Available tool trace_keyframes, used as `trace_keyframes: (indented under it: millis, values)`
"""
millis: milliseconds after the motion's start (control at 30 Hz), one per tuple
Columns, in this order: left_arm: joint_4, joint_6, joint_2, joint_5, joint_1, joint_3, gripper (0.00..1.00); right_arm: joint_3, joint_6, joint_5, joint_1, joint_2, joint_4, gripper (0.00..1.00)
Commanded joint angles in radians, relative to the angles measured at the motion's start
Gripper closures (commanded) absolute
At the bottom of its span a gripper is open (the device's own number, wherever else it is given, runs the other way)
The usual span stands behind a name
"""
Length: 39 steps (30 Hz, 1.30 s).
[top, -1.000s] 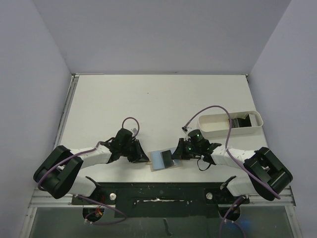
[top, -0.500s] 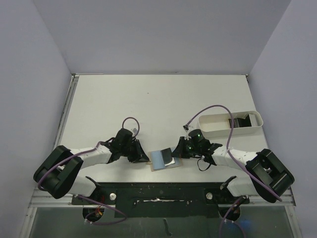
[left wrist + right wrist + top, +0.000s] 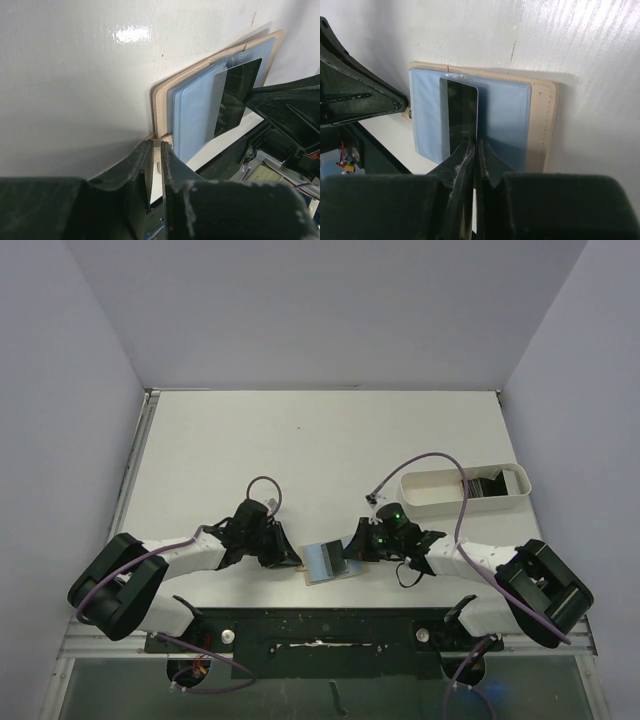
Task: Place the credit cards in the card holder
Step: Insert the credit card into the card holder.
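Note:
The card holder (image 3: 322,562) lies open near the table's front edge, blue lining up inside a tan border. My left gripper (image 3: 291,558) is shut on a tan tab at its left edge; the left wrist view shows the tab between the jaws of that gripper (image 3: 156,146). My right gripper (image 3: 354,550) is shut on a dark credit card (image 3: 462,107) that lies tilted over the blue lining (image 3: 507,117), its far end at a clear pocket. The left wrist view shows that card (image 3: 236,95) lying across the card holder (image 3: 192,117).
A white oblong tray (image 3: 440,508) stands at the back right with more dark cards (image 3: 487,486) inside. A purple cable loops from the right arm over the tray. The black base rail runs just in front of the wallet.
My right gripper has moved a little to the left with the card, farther over the open card holder. The left gripper has kept its hold and not moved.

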<state>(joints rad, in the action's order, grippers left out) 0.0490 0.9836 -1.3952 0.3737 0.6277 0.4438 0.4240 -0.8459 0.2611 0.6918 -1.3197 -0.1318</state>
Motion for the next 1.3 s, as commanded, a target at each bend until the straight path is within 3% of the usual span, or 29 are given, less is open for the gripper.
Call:
trace_keyframes:
  millis: [0, 167, 533, 1267]
  values:
    - [0.038, -0.006, -0.008, -0.021, 0.01, -0.001, 0.88, -0.006, -0.002, -0.015, 0.018, -0.012, -0.048, 1.0]
    - [0.038, -0.004, -0.007, -0.021, 0.012, -0.001, 0.88, 0.015, -0.001, -0.02, 0.036, -0.028, -0.042, 0.98]
    - [0.038, -0.008, -0.014, -0.022, 0.012, 0.004, 0.88, 0.057, -0.011, 0.008, 0.057, -0.087, -0.06, 0.76]
    - [0.035, -0.022, -0.032, -0.02, 0.011, 0.03, 0.88, 0.133, -0.077, 0.012, 0.125, -0.15, -0.038, 0.74]
